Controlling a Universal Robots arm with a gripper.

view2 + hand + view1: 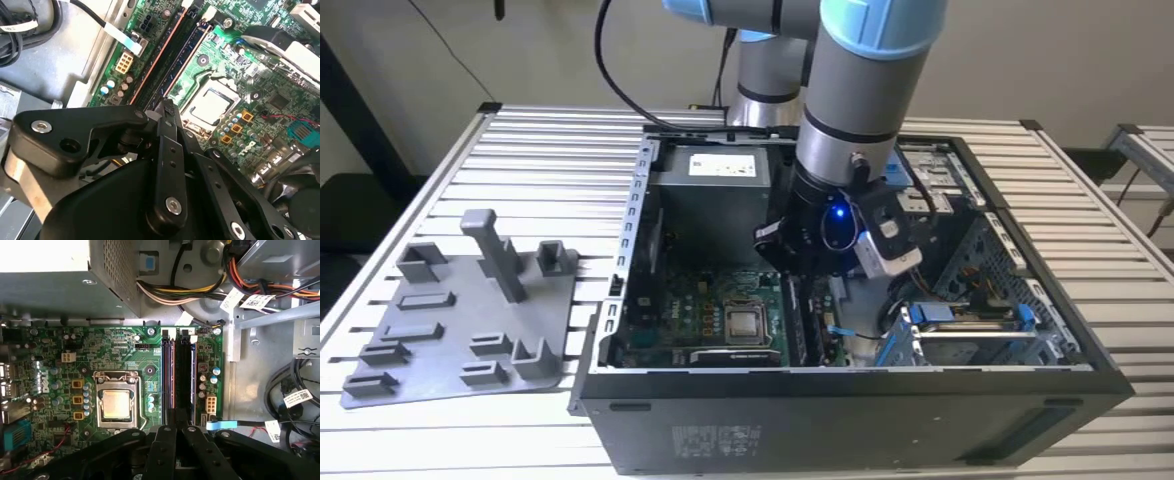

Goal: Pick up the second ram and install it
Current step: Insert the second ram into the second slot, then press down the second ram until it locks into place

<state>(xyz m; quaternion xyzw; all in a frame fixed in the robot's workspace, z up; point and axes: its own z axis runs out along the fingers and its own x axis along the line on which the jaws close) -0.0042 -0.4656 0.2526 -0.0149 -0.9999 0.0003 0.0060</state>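
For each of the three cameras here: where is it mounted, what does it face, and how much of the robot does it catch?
Exterior view: off the arm, above the table, looking down into the open computer case; shows the arm.
First wrist view: on the wrist, straight down at the motherboard; claw linkage at the edge.
Second wrist view: on the wrist, oblique across the board; claw fills the foreground.
Both wrist views share the CPU socket and memory slots.

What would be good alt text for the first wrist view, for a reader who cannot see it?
The black gripper hangs over the memory slots of a green motherboard, where a dark ram stick sits. A square processor socket lies beside the slots; a grey power supply is beyond.
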